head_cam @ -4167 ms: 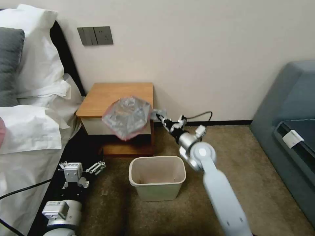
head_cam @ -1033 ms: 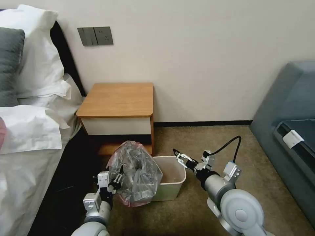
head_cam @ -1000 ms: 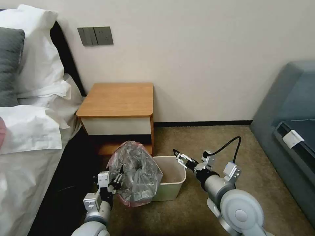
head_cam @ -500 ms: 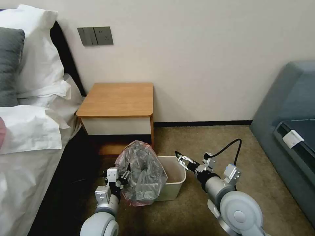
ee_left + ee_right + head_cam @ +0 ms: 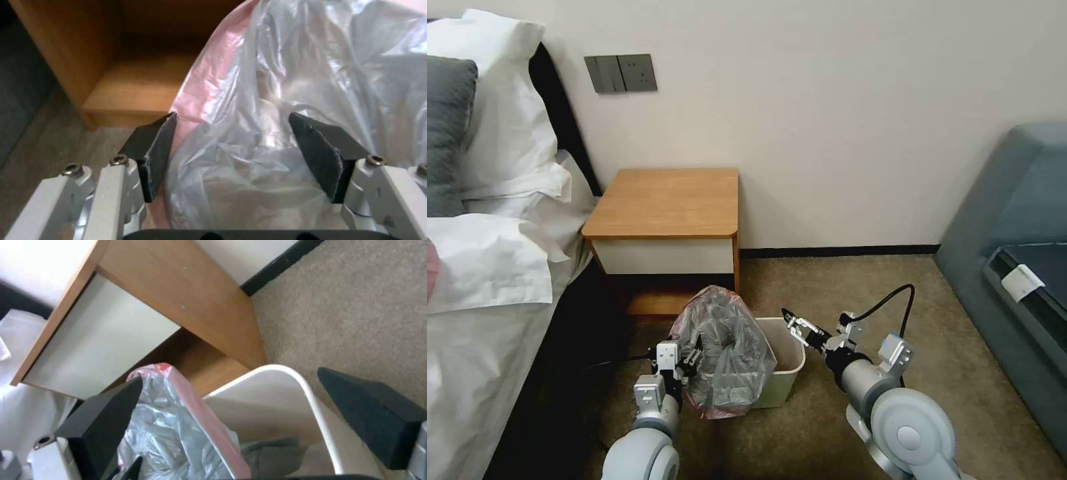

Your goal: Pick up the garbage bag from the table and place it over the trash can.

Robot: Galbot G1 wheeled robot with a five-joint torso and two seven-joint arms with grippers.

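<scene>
**A:** Garbage bag (image 5: 724, 350) status? Where was it?

**B:** It was draped over the left side of the trash can (image 5: 784, 373), bunched up and standing above the rim. The pinkish-red edge ran up its left side and over the top. Part of it hung down outside the bin on the left. The bin's right half was uncovered.

**A:** Left gripper (image 5: 684, 357)?

**B:** It was low, just left of the bin, against the bag. In the left wrist view the jaws were spread, with bag plastic (image 5: 276, 110) bulging between the pads (image 5: 158, 150). Not clamped on it.

**A:** Right gripper (image 5: 792, 321)?

**B:** It sat at the bin's right rim, pointed toward the bag. Jaws were apart and held nothing. In the right wrist view the bin rim (image 5: 307, 390) and the bag (image 5: 178, 426) sat between the fingers.

**A:** Nightstand (image 5: 667, 203)?

**B:** It stood behind the bin against the wall, bed (image 5: 487, 267) on its left. Carpet (image 5: 840, 287) under the bin.
</scene>
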